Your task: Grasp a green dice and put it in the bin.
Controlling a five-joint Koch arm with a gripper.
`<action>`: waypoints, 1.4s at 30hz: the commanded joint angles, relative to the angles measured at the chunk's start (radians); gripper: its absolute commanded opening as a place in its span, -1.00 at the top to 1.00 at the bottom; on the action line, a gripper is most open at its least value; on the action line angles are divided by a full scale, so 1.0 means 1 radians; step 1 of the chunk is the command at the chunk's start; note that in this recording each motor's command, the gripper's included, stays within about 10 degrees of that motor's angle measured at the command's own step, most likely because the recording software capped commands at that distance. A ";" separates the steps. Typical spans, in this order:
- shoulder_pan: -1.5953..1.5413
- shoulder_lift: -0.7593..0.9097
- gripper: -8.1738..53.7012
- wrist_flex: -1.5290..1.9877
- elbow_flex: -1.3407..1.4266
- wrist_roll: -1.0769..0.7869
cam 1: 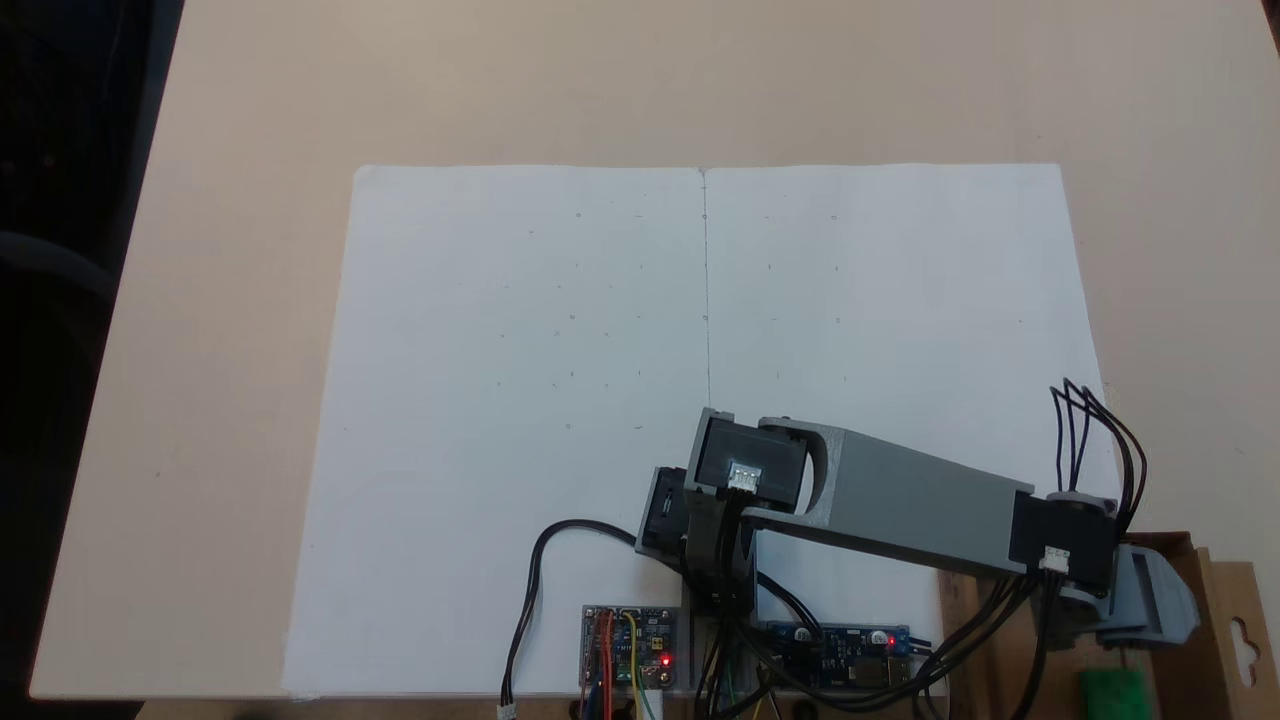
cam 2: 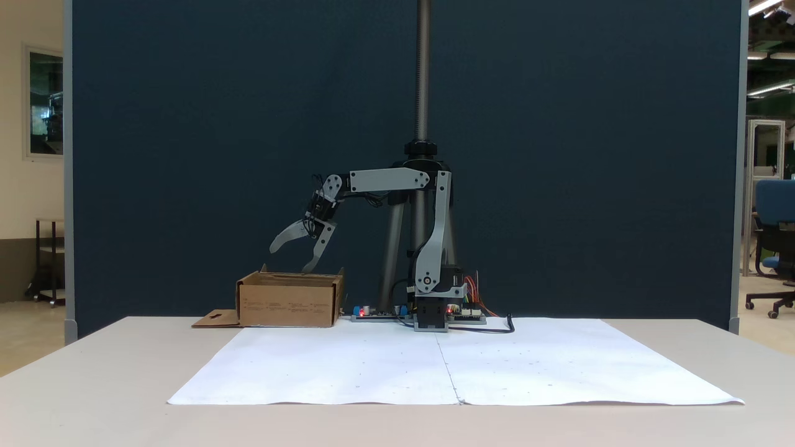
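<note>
Green dice lying in the cardboard bin, pincer spread open above it.

The green dice [cam 1: 1112,690] sits on the floor of the bin [cam 1: 1210,610], at about five o'clock in the top-down fixed view, just below the grey pincer [cam 1: 1150,625]. From the front, the pincer [cam 2: 292,257] hangs over the bin [cam 2: 289,302] with its two jaws wide apart and nothing between them, tips pointing down toward the open top. The bin stands on the beige worktop [cam 2: 93,372] at about nine o'clock of the arm's base, its flap lying flat beside it. White paper sheets [cam 1: 600,350] cover the middle of the worktop, and circuit boards [cam 1: 630,645] with red lights sit by the base.
</note>
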 commanded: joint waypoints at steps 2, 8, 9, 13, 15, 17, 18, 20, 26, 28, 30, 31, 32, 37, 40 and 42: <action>0.012 0.020 -0.57 -0.011 -0.064 -0.061; -0.012 0.048 -0.57 -0.014 -0.064 -0.031; -0.026 0.055 -0.57 -0.014 -0.064 -0.014; -0.160 0.072 -0.57 -0.017 -0.098 0.087; -0.233 0.071 -0.57 -0.035 -0.123 0.138; -0.304 0.071 -0.57 -0.074 -0.124 0.192; -0.345 0.071 -0.57 -0.084 -0.124 0.210; -0.417 0.083 -0.62 -0.126 -0.124 0.245; -0.713 0.163 -0.62 -0.281 -0.124 0.313; -0.822 0.172 -0.62 -0.319 -0.124 0.313; -0.920 0.183 -0.63 -0.321 -0.124 0.313; -0.957 0.183 -0.63 -0.319 -0.123 0.314; -0.992 0.187 -0.63 -0.318 -0.121 0.314; -1.186 0.264 -0.64 -0.321 -0.063 0.322; -1.319 0.299 -0.65 -0.327 -0.038 0.322; -1.424 0.336 -0.68 -0.328 0.006 0.321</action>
